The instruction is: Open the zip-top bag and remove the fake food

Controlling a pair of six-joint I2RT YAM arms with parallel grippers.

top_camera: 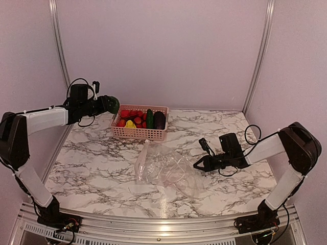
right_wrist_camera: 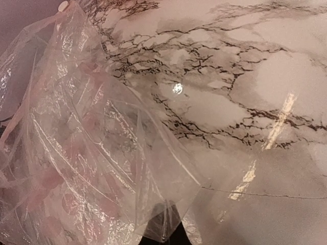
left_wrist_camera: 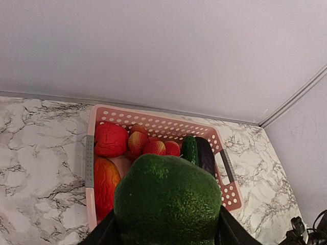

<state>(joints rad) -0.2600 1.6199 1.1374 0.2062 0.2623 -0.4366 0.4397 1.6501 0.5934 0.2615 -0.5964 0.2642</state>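
Basket (top_camera: 138, 134) of fake food (top_camera: 134, 118) near left pincer (top_camera: 106, 105) clamping green fruit (left_wrist_camera: 166, 199); right pincer (top_camera: 197, 165) pinching zip-top bag (top_camera: 166, 168).

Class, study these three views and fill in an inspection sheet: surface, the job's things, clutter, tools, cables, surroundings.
Surface: marbled table, with glare near the front edge.
Job's things: zip-top bag crumpled mid-table, no food seen inside; fake food piled in the pink basket at the back.
Clutter: nothing seen.
Tools: left tool holds a green piece raised near the basket's left end; right tool appears shut on the bag's edge.
Cables: black cables loop at both wrists.
Surroundings: plain pale walls, metal rails in the corners.
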